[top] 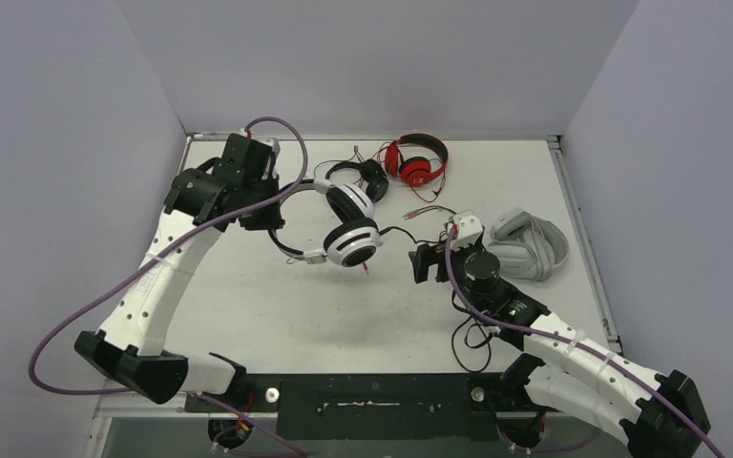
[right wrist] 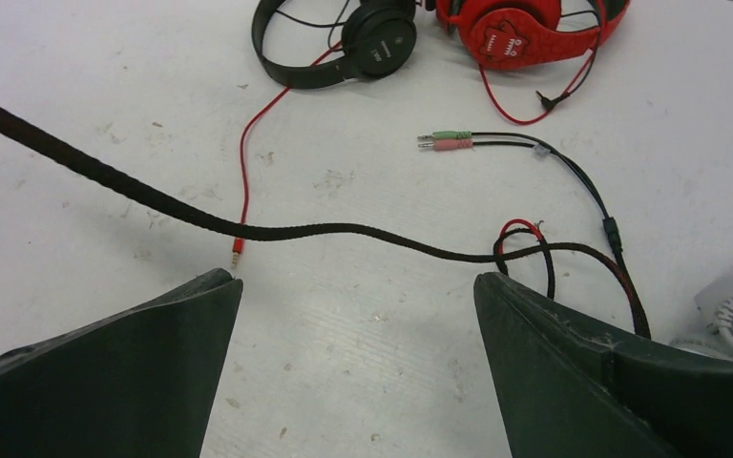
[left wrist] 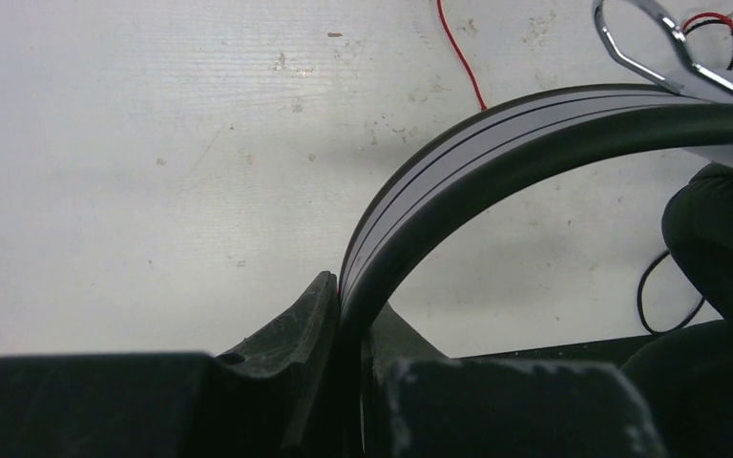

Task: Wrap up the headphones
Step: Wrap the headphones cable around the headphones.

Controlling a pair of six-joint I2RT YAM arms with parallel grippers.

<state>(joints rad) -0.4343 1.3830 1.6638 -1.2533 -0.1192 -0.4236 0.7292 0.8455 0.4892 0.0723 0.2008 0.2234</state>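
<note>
My left gripper (top: 267, 212) is shut on the black-and-white headband (left wrist: 496, 134) of the white-and-black headphones (top: 351, 234) and holds them over the table's middle; the left wrist view shows the jaws (left wrist: 355, 305) pinching the band. Their black braided cable (right wrist: 344, 231) hangs in the air just ahead of my right gripper (right wrist: 353, 286), which is open, empty and well above the table (top: 427, 262). The cable ends in green and pink plugs (right wrist: 444, 141). The all-black headphones (top: 363, 176), red headphones (top: 418, 162) and light grey headphones (top: 530, 246) lie on the table.
The black headphones (right wrist: 344, 43) and red headphones (right wrist: 515, 24) lie beyond my right gripper, a thin red cable with its plug (right wrist: 237, 250) by its left finger. A loose black cable loop (top: 472, 345) lies near the right arm's base. Grey walls surround the table.
</note>
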